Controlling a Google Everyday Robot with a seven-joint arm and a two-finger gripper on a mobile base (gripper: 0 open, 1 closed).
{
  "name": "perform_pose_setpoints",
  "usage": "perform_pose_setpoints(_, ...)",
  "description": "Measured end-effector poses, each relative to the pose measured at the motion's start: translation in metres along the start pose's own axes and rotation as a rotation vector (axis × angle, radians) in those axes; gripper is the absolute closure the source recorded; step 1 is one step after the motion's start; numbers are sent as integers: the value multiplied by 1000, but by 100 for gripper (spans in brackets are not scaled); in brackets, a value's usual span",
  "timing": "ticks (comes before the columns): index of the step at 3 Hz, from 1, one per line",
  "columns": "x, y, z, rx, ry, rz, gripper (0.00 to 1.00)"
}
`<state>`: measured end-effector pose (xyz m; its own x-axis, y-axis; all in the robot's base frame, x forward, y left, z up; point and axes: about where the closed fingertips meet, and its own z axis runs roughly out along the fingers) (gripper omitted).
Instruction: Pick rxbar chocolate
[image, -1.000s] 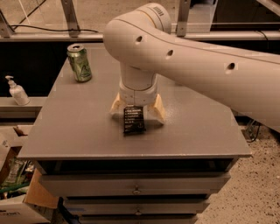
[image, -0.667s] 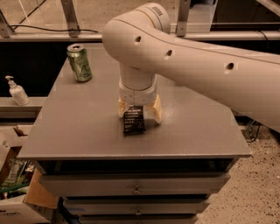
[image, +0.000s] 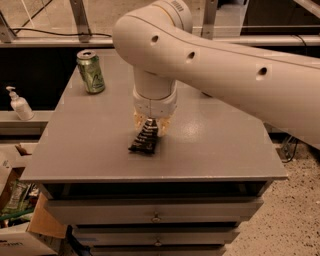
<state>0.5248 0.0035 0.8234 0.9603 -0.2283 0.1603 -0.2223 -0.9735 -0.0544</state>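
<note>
Where gripper (image: 150, 124) pinches, rxbar chocolate (image: 144, 140) tilts.

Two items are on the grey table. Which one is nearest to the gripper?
The rxbar chocolate, the flat black-wrapped bar: the gripper is clamped on its far end. The green can stands upright, apart, at the back left corner of the table.

One tool (image: 150, 125) clamping one rxbar chocolate (image: 144, 140); one can (image: 91, 72); one bottle (image: 19, 104).

Grey bench top (image: 85, 150). Cream-white arm (image: 225, 65). Pale amber gripper (image: 150, 126), mid-bench toward the front edge, clamped on the glossy black, white-lettered rxbar chocolate (image: 143, 142). Green patterned can (image: 91, 72), silver top, at the far-left corner. White pump bottle (image: 19, 104) beyond the left edge.
</note>
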Motion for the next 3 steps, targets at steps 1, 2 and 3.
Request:
perform_pose_setpoints(1,0,-4,-11,9,18,13,100)
perform_pose_setpoints(2,3,-14,-36,47,38,32,100)
perform_pose_setpoints(3,4,-26,-64,101,49,51,100)
